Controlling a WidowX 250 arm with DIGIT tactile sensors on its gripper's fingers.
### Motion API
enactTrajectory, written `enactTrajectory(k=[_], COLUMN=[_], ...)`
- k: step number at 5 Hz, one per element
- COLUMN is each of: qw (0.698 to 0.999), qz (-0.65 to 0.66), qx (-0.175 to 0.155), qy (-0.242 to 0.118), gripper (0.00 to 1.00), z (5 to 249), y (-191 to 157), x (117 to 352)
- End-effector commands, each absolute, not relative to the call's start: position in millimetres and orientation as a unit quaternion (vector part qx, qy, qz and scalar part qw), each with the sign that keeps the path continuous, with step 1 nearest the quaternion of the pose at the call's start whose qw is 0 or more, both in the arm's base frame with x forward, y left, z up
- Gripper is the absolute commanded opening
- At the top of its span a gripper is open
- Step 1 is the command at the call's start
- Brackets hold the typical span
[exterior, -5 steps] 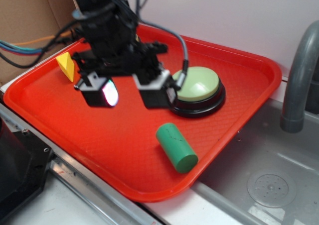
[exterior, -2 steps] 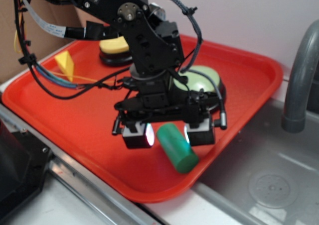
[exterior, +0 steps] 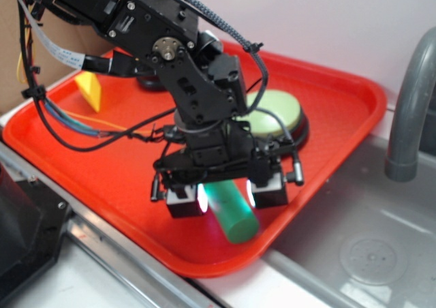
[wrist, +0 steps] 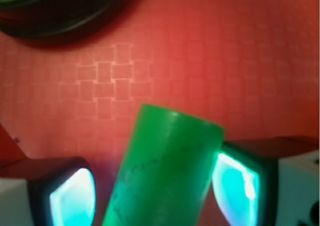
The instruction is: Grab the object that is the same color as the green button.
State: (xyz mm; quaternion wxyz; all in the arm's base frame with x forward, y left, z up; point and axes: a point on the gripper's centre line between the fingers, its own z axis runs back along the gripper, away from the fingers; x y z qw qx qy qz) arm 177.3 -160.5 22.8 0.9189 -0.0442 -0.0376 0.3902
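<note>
Green cylinder [exterior: 231, 207] on red tray [exterior: 340, 110], between arm's downward-pointing jaws, spread apart.

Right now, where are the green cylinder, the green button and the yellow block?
green cylinder [wrist: 165, 171], wrist view, curved side.
green button [exterior: 281, 112], exterior view, domed top.
yellow block [exterior: 90, 90], exterior view, front face.

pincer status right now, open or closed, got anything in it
Pincer: open, straddling the green cylinder on the red tray; one finger looks to touch it, the other stands clear. Not gripped yet.
</note>
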Motion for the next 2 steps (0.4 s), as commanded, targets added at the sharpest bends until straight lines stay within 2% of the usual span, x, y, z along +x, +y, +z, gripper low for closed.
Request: enactTrajectory(k=[1,2], qw=[0.920,0.927], qz=[0.386,0.371], qx=[-0.062,-0.051], qy=[-0.026,-0.021], gripper=[0.00,0.00], z=[24.2,32.1], y=[-159.1,-156.9], x=[184.8,187.8])
